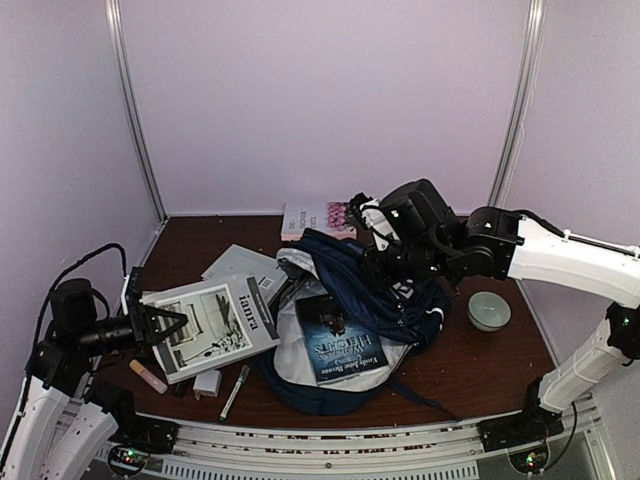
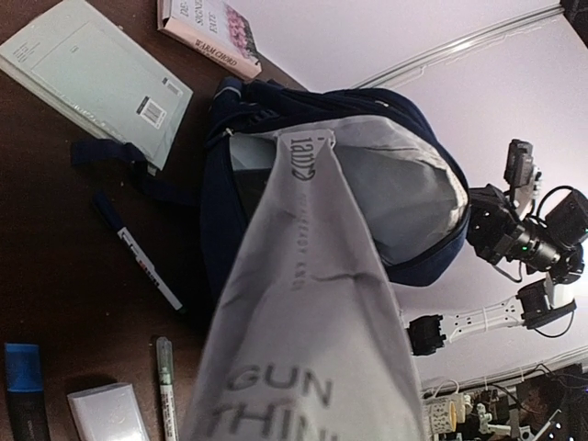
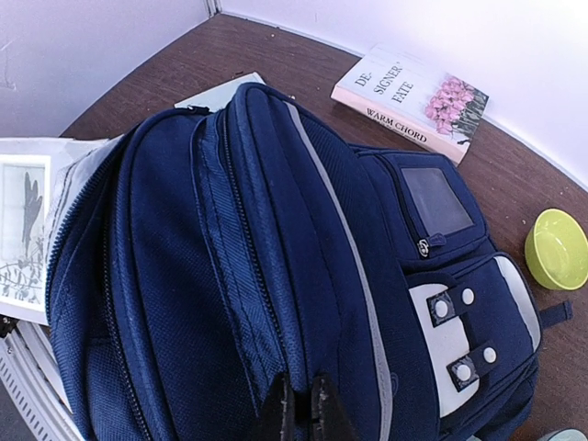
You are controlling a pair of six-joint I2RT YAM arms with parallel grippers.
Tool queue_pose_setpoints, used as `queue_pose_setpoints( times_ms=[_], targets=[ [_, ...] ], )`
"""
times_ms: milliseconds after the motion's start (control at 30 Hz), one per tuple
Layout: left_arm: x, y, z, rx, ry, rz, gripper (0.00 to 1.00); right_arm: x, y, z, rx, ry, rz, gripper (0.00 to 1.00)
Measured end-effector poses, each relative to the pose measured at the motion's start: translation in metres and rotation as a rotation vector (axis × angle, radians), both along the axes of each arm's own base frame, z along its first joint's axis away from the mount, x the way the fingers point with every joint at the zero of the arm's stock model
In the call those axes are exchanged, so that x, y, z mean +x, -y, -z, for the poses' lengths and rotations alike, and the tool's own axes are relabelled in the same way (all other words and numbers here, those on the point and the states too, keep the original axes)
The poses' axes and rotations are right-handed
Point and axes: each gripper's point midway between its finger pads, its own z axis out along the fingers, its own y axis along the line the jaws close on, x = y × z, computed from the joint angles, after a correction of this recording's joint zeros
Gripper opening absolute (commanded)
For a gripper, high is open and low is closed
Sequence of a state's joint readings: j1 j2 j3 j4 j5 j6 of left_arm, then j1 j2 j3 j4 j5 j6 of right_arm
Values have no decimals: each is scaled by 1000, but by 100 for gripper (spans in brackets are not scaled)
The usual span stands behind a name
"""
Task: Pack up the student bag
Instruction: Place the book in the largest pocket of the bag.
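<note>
Packing looks partly done. Nearest the arm bases, a black marker pen (image 1: 236, 378) and a small white box (image 1: 207, 382) lie unpacked on the dark brown wooden table (image 1: 470, 365). The left wrist view shows further pens beside them.

Just beyond, the left end effector (image 1: 158, 325) is clamped on the edge of a grey-and-white paperback book (image 1: 215, 330). It holds the book above the table, pointing towards the bag's mouth, so this seems to be the item going in now. Its cover reads "ianra", and the left wrist view shows part of larger lettering, "GUN" over "THIN".

At the table's centre sits the navy-blue fabric student bag (image 3: 211, 276), its mouth open towards the arms and its grey lining showing. A dark-covered paperback book (image 1: 340, 340) already lies on that lining. The word "HEIGHTS" is legible on it, but the smaller line beneath is too fine to read with certainty.

The right end effector (image 3: 299, 409) has its fingers pinched narrow on the bag's upper fabric, apparently keeping the opening lifted.

To the bag's right stands a yellow-green round bowl (image 3: 559, 248). Behind the bag on the left lies a pale green flat booklet (image 2: 92, 73) bearing a barcode sticker. Farthest back rests a pink-flowered white book (image 3: 409, 101) reading "DE-SIGNER FATE", with "WARM CHORD" on the spine. All of these are yet to be packed.
</note>
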State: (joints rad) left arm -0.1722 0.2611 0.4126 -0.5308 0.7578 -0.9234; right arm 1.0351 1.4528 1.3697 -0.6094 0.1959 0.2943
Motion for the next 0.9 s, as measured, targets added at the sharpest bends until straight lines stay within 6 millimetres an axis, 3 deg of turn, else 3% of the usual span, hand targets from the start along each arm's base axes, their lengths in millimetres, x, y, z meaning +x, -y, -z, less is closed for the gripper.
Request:
queue_pose_setpoints(
  times_ms=[267,367,600,900],
  targets=[
    [10,8,-39,-65,73,32,0,-2,-3,2,13,-22,-14,0],
    [14,9,-44,-70,79,35,0,-3,-4,3,23,-32,-15,0],
    [12,22,-24,-86,14,85,0,-2,-6,0,42,-32,-9,0],
    [16,65,11,-51,-119,159,0,-2,-9,1,50,-37,-14,0]
  ],
)
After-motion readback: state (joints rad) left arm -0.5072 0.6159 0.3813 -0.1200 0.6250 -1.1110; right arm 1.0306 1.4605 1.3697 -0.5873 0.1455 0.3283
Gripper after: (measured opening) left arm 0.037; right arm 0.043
